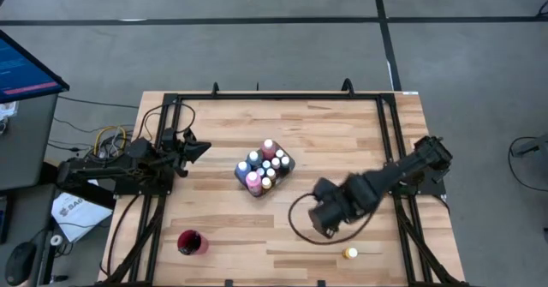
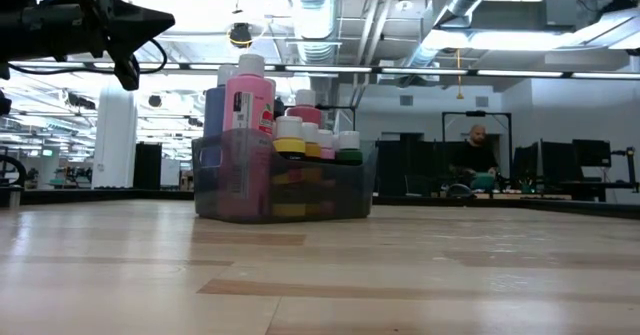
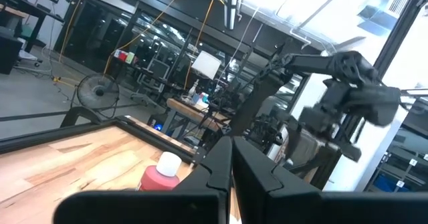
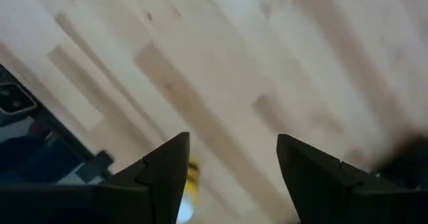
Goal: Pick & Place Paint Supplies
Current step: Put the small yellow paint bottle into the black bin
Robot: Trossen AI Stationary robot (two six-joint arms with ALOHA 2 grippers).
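- Near edge of the wooden table (image 1: 342, 141): a lone yellow paint bottle (image 1: 350, 254) stands at the right and a red cup (image 1: 191, 242) at the left.
- Just beyond the yellow bottle, the right gripper (image 4: 231, 167) hangs over bare wood, fingers apart and empty, probably lining up to collect it.
- Mid-table: a clear bin (image 2: 281, 183) crowded with paint bottles (image 1: 265, 163), so most sorting looks done.
- Far left: the left gripper (image 3: 232, 167) waits, fingers together, holding nothing.
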